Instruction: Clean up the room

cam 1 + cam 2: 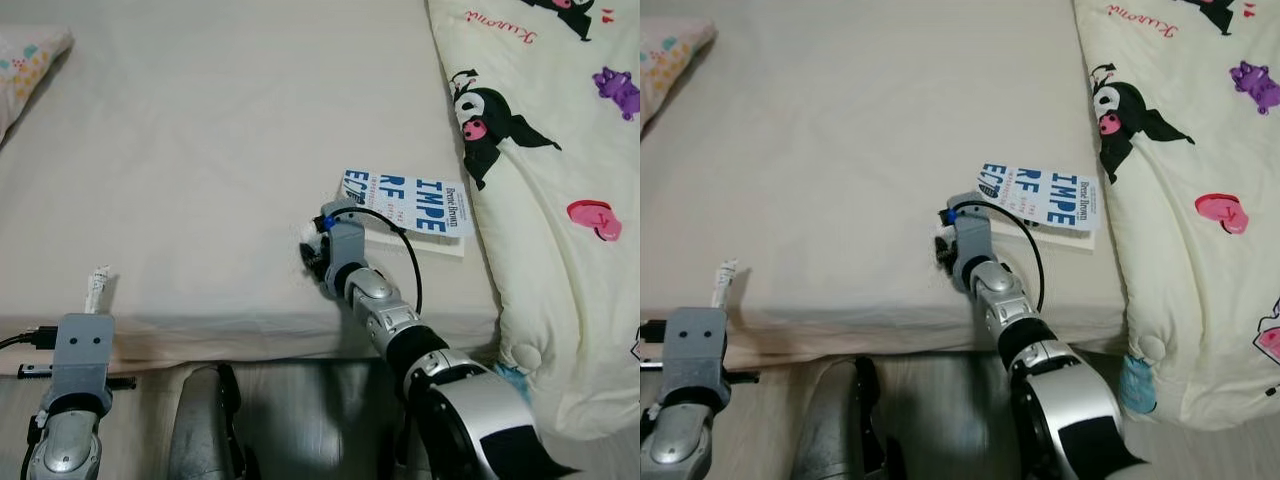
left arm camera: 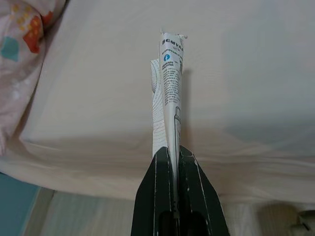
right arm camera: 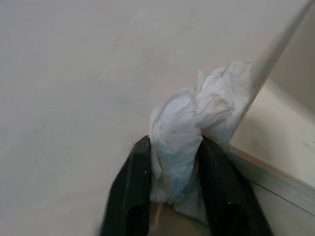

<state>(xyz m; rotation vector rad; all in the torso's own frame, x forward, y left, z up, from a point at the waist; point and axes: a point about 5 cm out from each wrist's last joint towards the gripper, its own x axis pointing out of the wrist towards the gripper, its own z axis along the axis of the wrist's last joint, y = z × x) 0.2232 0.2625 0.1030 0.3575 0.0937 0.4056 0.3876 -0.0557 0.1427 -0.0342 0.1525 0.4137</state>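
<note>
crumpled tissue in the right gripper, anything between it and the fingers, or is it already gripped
Nothing is in the way: the right gripper is already shut on the crumpled tissue, just above the bed sheet beside the book. The left gripper holds a folded paper wrapper.

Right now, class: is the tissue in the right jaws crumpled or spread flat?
Crumpled. The tissue is a wrinkled white wad bunched between the right gripper's jaws, beside the book on the bed.

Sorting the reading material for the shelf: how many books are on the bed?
1: a book lies near the bed's front edge, beside the quilt. Others may hide under it.
</note>
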